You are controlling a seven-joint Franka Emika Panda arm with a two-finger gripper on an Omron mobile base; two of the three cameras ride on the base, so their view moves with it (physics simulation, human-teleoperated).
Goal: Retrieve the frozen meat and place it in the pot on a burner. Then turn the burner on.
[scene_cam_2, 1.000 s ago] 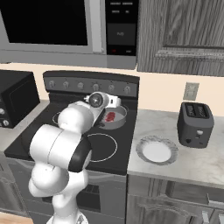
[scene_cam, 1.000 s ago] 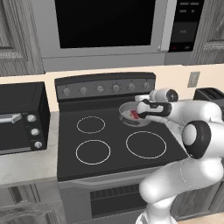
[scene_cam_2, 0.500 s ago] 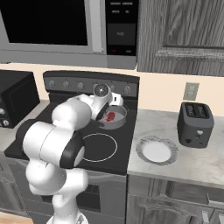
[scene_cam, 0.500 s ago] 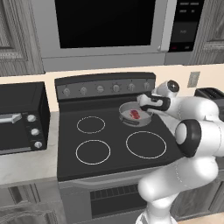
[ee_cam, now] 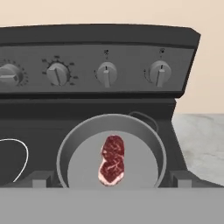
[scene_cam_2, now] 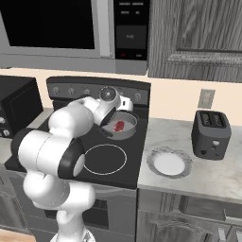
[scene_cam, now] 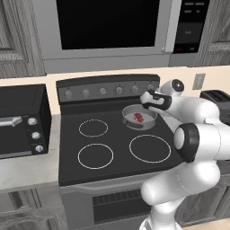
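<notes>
Claw (scene_cam: 147,97) lifted toward knobs, released; red pale-streaked frozen meat (ee_cam: 112,160) in pot (ee_cam: 78,136).

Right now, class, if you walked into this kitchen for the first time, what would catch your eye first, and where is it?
The red frozen meat stands out most, lying flat in the grey pot on the stove's back right burner. Next comes the big white arm reaching over the stove, its open gripper raised above the pot toward the row of knobs on the back panel. On the counter right of the stove sit a pale plate and a dark toaster.
</notes>
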